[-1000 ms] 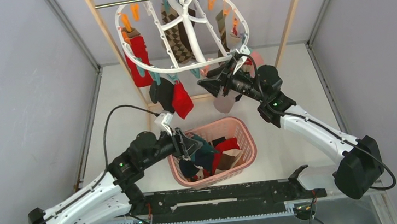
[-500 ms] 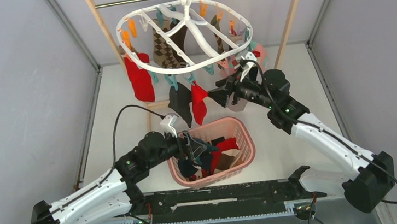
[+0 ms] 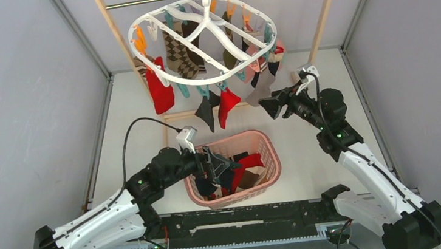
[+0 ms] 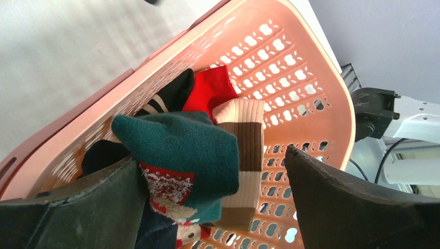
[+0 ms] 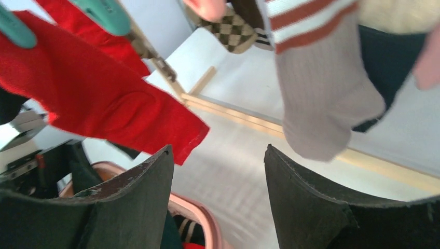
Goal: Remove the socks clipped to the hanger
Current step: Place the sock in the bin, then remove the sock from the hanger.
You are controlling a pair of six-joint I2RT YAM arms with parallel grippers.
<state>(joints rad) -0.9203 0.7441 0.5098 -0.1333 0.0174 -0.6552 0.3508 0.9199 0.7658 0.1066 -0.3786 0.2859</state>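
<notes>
The white oval hanger (image 3: 223, 74) hangs tilted from the rail with socks clipped under it: a red one (image 3: 160, 92), a brown argyle one (image 3: 178, 54), a black one (image 3: 206, 110), another red one (image 3: 226, 104) and a grey one (image 3: 261, 87). My left gripper (image 3: 215, 166) (image 4: 211, 154) stands wide open over the pink basket (image 3: 271, 151). A teal sock (image 4: 176, 142) lies on the pile there, against the left finger. My right gripper (image 3: 268, 104) (image 5: 218, 148) is open and empty, just below a red sock (image 5: 104, 98) and a grey striped-cuff sock (image 5: 321, 98).
The wooden-framed rail (image 3: 117, 37) stands behind the hanger, its base bar on the table. Several socks fill the basket's wall side (image 4: 290, 67). A black track (image 3: 245, 219) runs along the near edge. Grey walls close both sides.
My left gripper has opened wide over the basket. The right arm has drawn back to the right, away from the hanger, and its jaws have widened. The hanger has swung and turned.
</notes>
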